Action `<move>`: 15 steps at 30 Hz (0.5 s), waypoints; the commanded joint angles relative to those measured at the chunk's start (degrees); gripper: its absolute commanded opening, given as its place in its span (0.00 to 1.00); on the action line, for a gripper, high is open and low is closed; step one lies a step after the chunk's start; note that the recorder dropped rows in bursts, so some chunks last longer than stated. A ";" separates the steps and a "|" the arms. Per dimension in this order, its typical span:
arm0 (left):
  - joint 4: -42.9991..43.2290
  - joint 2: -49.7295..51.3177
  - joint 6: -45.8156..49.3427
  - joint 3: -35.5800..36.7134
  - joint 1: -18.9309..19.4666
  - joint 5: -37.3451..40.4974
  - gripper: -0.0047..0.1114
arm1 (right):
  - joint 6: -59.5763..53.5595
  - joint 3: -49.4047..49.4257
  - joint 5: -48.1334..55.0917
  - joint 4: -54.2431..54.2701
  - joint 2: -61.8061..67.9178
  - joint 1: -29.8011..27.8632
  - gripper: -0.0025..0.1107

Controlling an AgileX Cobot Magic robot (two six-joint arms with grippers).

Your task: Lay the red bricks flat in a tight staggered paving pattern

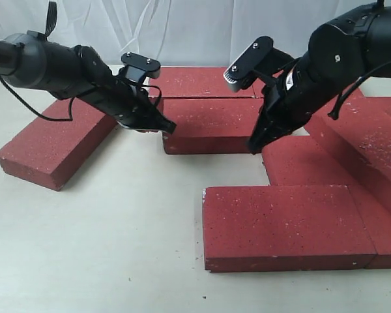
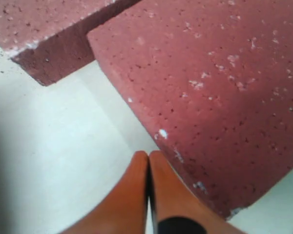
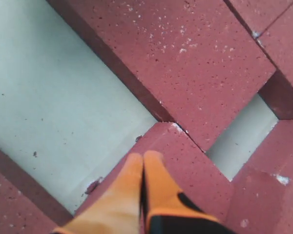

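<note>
Several red bricks lie flat on the table. The middle brick [image 1: 212,124] sits between my two grippers. My left gripper [image 1: 170,128] is shut and empty, its tip beside that brick's left end [image 2: 210,87]. My right gripper [image 1: 253,147] is also shut and empty, at the brick's right front corner, hovering over the corner of a neighbouring brick [image 3: 185,168]. The middle brick [image 3: 185,63] meets part of that neighbour's back edge. A front brick [image 1: 287,225] lies nearest the camera, and an angled brick [image 1: 55,147] lies apart at the left.
Another brick [image 1: 202,81] lies behind the middle one, and more bricks [image 1: 371,140] are stacked at the right. Bare cream table [image 1: 117,241] fills the front left. A white curtain [image 1: 195,26] hangs at the back. A black cable [image 1: 45,117] loops from the left arm.
</note>
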 commanded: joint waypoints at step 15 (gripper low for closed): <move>5.67 1.75 -3.80 -0.94 1.24 0.00 0.04 | -14.87 0.45 -5.18 19.73 2.09 -6.61 0.02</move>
